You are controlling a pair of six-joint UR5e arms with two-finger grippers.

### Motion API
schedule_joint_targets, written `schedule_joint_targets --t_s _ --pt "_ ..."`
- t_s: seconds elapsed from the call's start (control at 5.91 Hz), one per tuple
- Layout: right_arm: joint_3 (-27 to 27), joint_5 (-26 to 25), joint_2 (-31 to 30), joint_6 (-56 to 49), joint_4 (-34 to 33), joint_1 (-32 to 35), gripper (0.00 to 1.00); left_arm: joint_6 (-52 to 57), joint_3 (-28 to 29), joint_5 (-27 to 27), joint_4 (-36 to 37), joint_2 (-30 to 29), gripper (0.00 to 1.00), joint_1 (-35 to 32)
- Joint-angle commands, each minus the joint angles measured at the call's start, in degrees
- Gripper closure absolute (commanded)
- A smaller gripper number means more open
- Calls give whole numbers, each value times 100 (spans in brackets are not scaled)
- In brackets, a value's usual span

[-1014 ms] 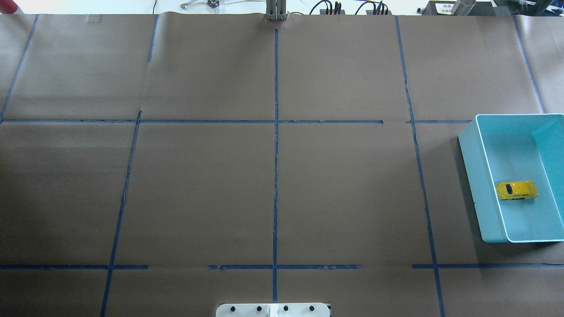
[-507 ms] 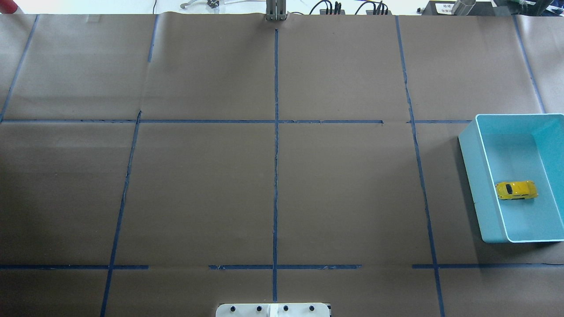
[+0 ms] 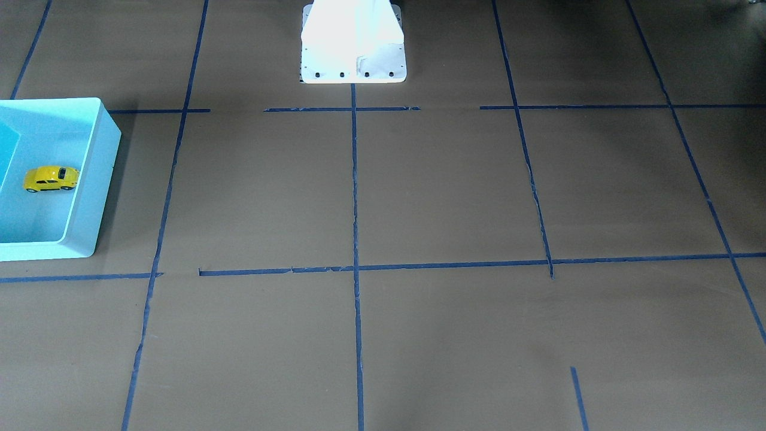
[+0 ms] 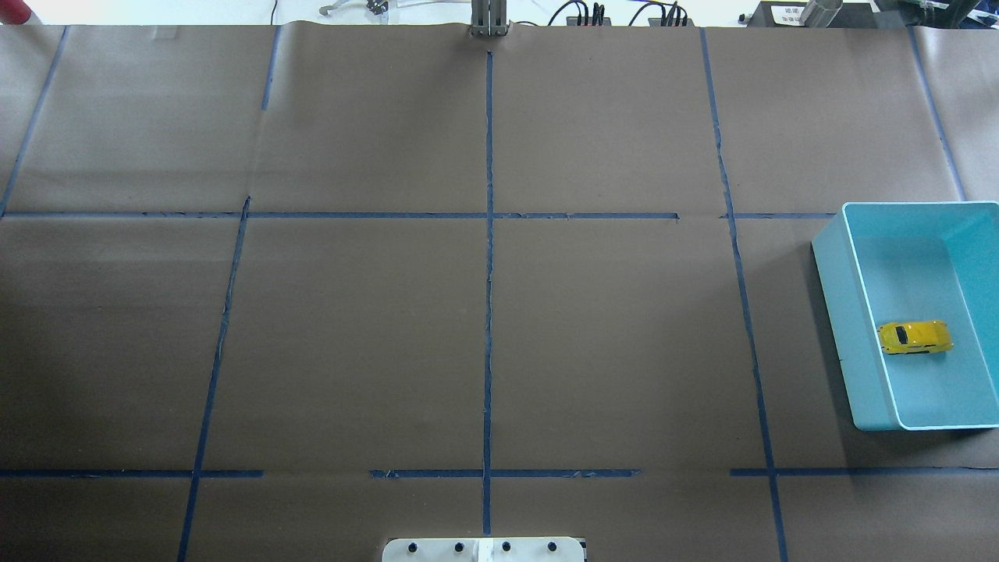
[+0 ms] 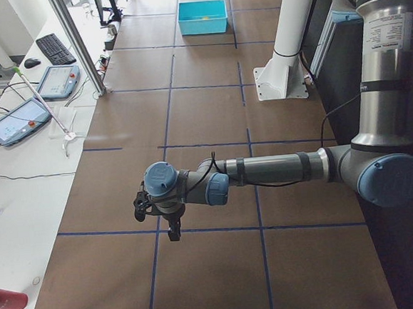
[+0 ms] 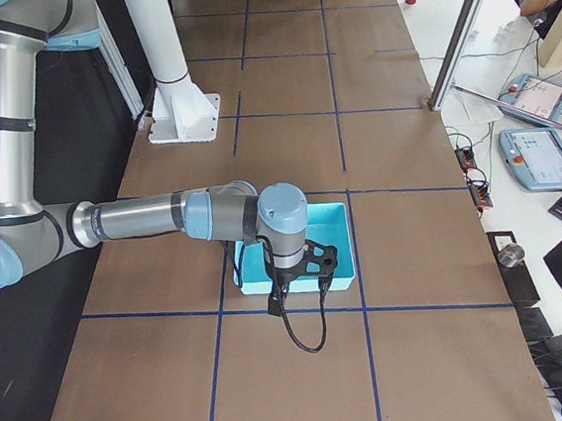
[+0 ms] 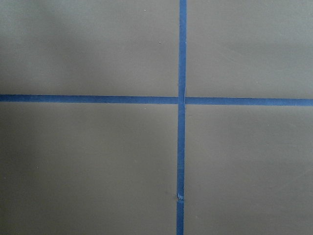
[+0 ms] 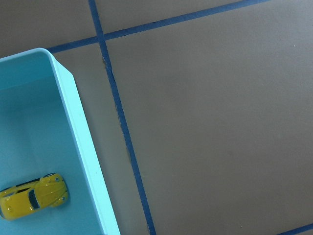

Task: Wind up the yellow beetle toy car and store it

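1. Overhead exterior view matches the frames from a second and half a second ago: the yellow beetle toy car (image 4: 915, 337) lies on its wheels at the same spot on the floor of the teal bin (image 4: 839, 312), and nothing on the counter (image 4: 351, 351) has shifted.
2. My arms appear only in the two side views. From the left end of the counter I see my left end effector (image 5: 171, 232) hanging well above the brown paper, with the bin (image 5: 202, 17) well apart from it at the far end.
3. From the right end, my right end effector (image 6: 296, 284) hangs over the near wall of the bin (image 6: 332, 225). My wrist hides the car in that view.
4. I cannot tell how wide either end effector stands, since no other view shows them.
5. My right wrist camera shows what the side views cannot: the car (image 8: 34, 196) sits below and off to one side of that end effector, just inside the bin's long wall (image 8: 83, 147) and apart from it.
6. My left wrist camera shows only a crossing of blue tape lines (image 7: 182, 100) under my left end effector.
7. The front-facing view shows the car (image 3: 51, 179) side-on, near the bin wall (image 3: 96, 179) that faces the middle of the counter.
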Motion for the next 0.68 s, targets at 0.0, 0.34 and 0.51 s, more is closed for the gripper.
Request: schedule_joint_targets --t_s 0.0,0.34,0.51 --pt "-131 4 -5 -291 6 0 0 -2 151 0 0 -137 0 3" --pt "-150 -5 4 -487 -3 0 0 -2 510 0 0 -409 0 3" --pt "-149 4 4 -469 -3 26 0 6 547 0 35 -419 0 3"
